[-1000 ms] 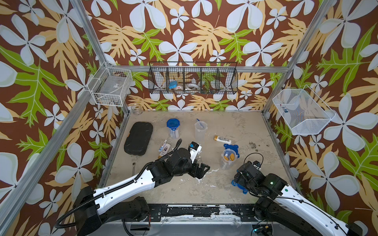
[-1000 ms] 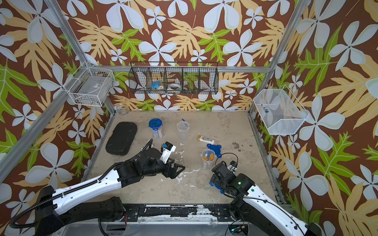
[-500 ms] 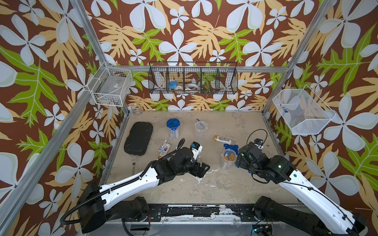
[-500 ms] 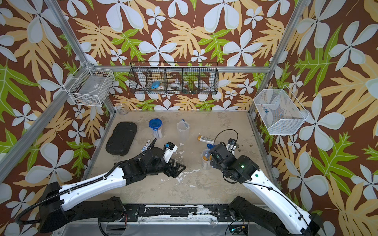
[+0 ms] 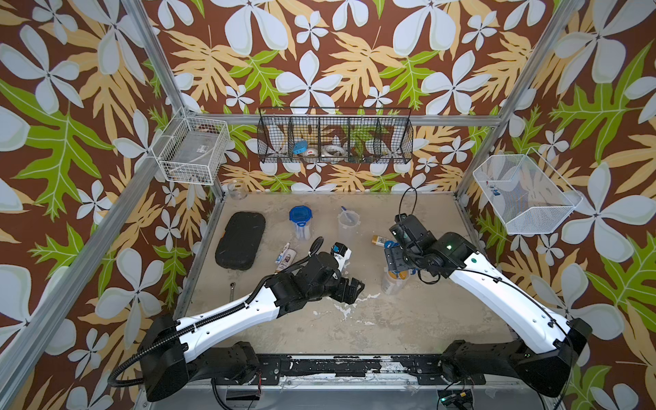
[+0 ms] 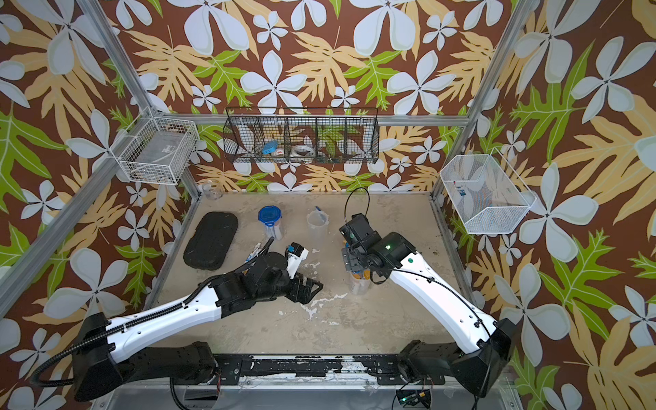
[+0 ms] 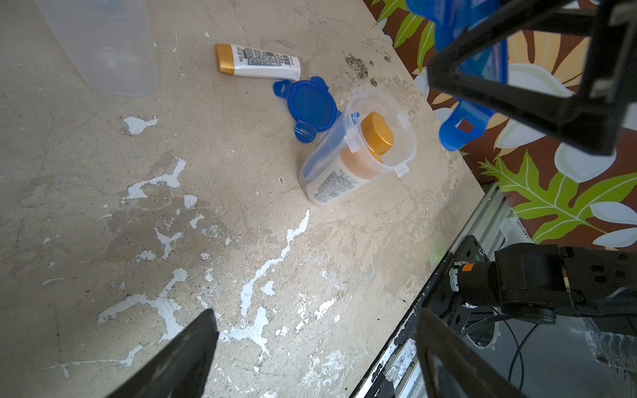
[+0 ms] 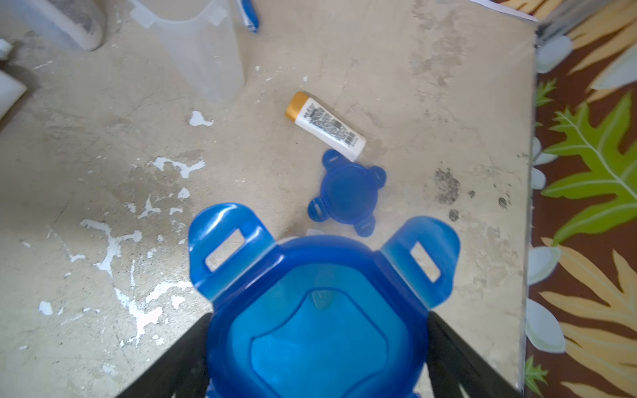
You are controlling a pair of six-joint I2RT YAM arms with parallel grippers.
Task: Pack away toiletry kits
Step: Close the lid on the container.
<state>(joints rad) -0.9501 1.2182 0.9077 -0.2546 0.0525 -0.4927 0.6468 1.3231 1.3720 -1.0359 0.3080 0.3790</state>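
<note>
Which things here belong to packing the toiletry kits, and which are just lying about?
Job: lidded cup; open cup with toothbrush; cup holding bottles; loose blue lid; gripped lid; lying bottle; tubes.
Lying about: black case; glass jar; metal tool.

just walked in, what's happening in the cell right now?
The right gripper holds a blue lid in the air by the open cup, which has a gold-capped bottle inside. The left gripper hangs open and empty. A second lid and a loose bottle lie on the table; the back cup is lidded.
</note>
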